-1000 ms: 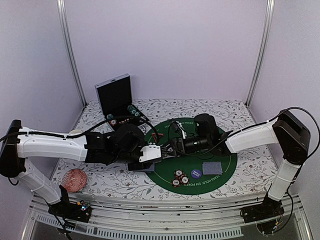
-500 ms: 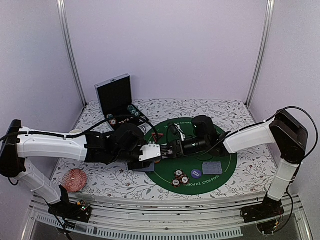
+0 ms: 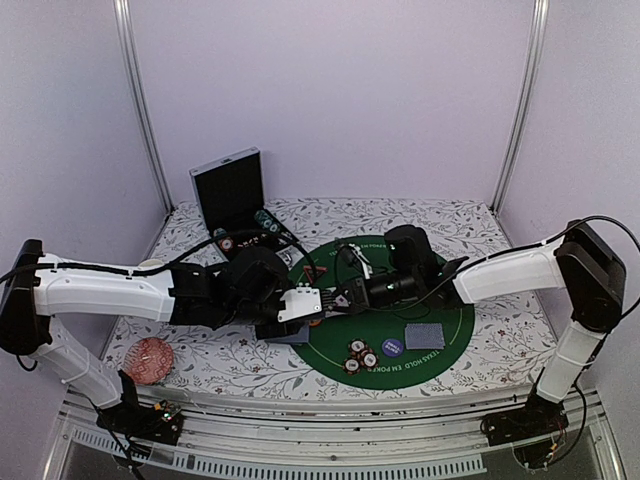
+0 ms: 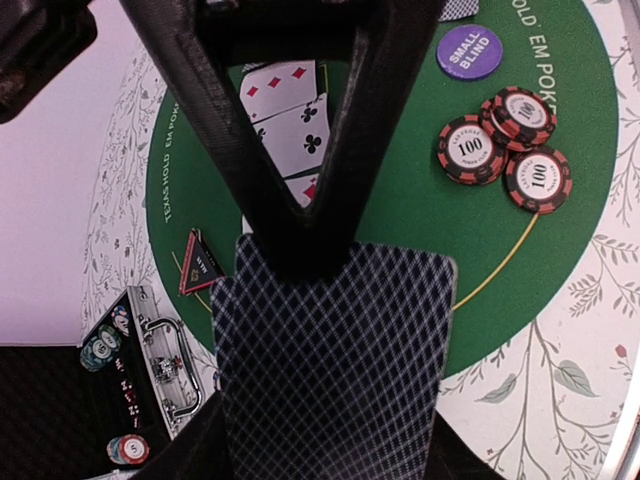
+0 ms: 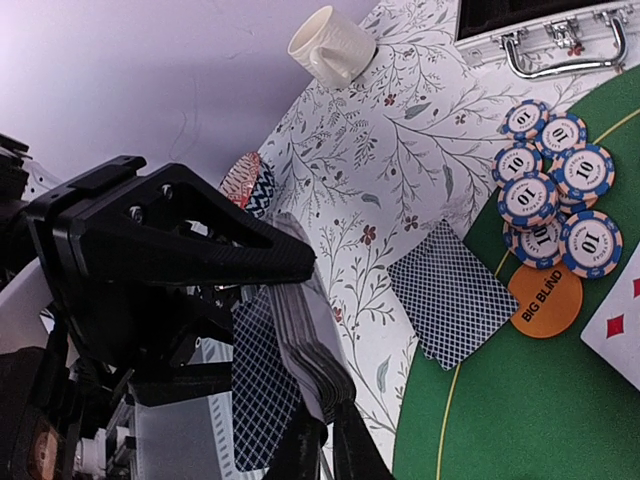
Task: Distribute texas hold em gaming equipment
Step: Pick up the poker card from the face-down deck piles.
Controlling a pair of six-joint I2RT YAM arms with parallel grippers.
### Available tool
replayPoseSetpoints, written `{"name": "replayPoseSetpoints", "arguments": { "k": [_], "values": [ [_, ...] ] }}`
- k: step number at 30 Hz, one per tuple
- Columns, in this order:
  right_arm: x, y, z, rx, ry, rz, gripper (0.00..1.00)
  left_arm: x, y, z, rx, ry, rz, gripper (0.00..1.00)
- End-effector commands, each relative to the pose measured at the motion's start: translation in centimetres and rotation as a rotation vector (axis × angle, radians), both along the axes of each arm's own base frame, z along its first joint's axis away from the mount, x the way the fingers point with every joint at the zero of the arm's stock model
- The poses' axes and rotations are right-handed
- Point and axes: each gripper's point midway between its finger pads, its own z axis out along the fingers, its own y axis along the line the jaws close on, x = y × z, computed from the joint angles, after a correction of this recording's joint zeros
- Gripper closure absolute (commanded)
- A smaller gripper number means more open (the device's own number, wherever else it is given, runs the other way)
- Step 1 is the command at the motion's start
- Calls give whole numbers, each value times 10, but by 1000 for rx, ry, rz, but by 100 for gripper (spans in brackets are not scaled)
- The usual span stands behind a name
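Observation:
My left gripper is shut on a deck of blue-grey-backed playing cards, held above the left edge of the green mat. My right gripper meets that deck from the right, and its fingers are pinched on a card at the deck's near edge. On the mat lie face-up cards, red-black poker chips, blue chips, a purple button, an orange button and a black triangular marker. A face-down card lies across the mat's edge.
An open metal case with more chips stands at the back left. A cream mug and a red patterned round object sit on the floral tablecloth to the left. A second face-down pile lies at the mat's right.
My right gripper's fingers have closed from wide open onto the deck's edge. The left arm and the deck have stayed put.

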Motion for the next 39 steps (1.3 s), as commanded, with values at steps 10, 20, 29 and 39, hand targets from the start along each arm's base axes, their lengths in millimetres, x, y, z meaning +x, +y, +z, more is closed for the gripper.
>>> {"name": "replayPoseSetpoints", "arguments": {
  "k": [10, 20, 29, 39],
  "values": [
    [1, -7, 25, -13, -64, -4, 98, 4, 1, 4, -15, -2, 16, 49],
    [1, -22, 41, -37, -118, -32, 98, 4, 1, 3, -12, 2, 16, 49],
    [10, -52, 62, -18, -150, -103, 98, 4, 2, 2, -8, 3, 17, 49],
    [44, -114, 64, -44, -142, -319, 98, 4, 2, -1, 0, 9, 17, 49]
  ]
}}
